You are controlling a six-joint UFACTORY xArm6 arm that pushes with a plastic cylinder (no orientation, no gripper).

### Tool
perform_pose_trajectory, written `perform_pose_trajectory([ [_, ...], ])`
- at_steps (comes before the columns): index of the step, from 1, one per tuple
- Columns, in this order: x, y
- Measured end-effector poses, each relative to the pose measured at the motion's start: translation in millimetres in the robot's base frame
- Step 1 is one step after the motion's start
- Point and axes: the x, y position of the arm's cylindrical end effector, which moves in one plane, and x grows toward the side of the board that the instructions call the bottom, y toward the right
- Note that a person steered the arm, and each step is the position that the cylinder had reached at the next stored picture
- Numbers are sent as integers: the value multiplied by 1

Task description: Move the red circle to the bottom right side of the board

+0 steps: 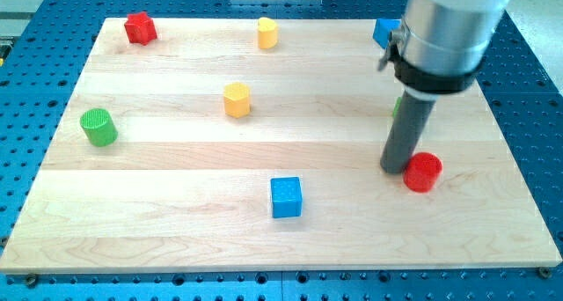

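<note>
On the view's right side of the wooden tabletop (176, 151), a little below the middle, sits the red circle (423, 172), a short round block with a bright flat top, lying well in from the right edge and some way above the bottom edge. I carry no pincer, so there is nothing to spread or pinch; I end in a dark rod, and my tip (392, 168) rests on the wood just at the circle's left side, touching it or nearly so. My wide grey body covers part of the blue block (383, 30) near the top right, so its shape is hard to tell, and my rod hides nearly all of a green block (398, 106) behind it, only a sliver showing. Elsewhere, well apart from the circle, stand a blue cube (286, 197) near the bottom centre, a yellow hexagon-like block (237, 99) in the middle, a smaller yellow block (267, 33) near the top, a red star-shaped block (139, 27) at the top left, and a green cylinder (98, 127) at the left.
</note>
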Motion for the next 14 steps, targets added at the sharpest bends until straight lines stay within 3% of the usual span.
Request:
perform_pose_trajectory([
  [4,1,1],
  [6,-20,16],
  [8,35,47],
  [11,24,48],
  [12,23,25],
  [13,-3,-74],
  [14,39,-94],
])
